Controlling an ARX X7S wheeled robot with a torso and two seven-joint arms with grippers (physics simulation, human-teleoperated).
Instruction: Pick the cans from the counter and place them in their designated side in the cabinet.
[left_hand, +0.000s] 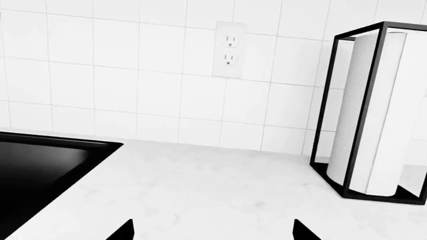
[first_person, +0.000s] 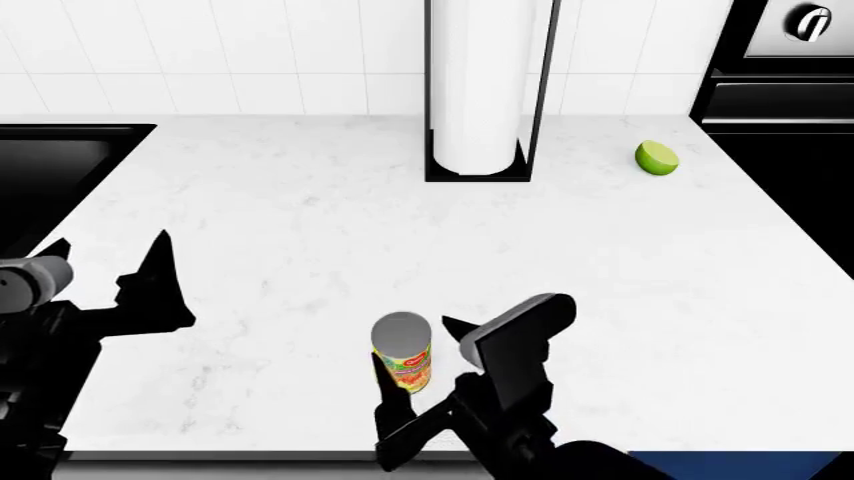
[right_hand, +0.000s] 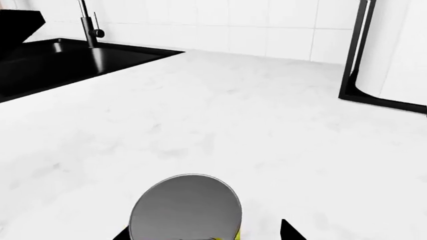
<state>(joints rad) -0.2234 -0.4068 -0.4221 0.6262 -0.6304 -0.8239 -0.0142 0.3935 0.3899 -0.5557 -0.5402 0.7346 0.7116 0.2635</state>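
Note:
One can, a yellow-labelled tin with a grey lid (first_person: 402, 352), stands upright on the white counter (first_person: 334, 220) near its front edge. My right gripper (first_person: 414, 346) is open with a finger on either side of the can. In the right wrist view the grey lid (right_hand: 187, 207) fills the space between the fingertips, with a small gap at one side. My left gripper (first_person: 111, 246) is open over bare counter at the left, and nothing lies between its fingertips (left_hand: 127, 229). The cabinet is out of view.
A black-framed paper towel holder (first_person: 487, 90) stands at the back by the tiled wall. A green lime (first_person: 655, 157) lies to its right. A black sink (first_person: 54, 170) is set in at the left, and a black oven front (first_person: 787, 70) is at the far right.

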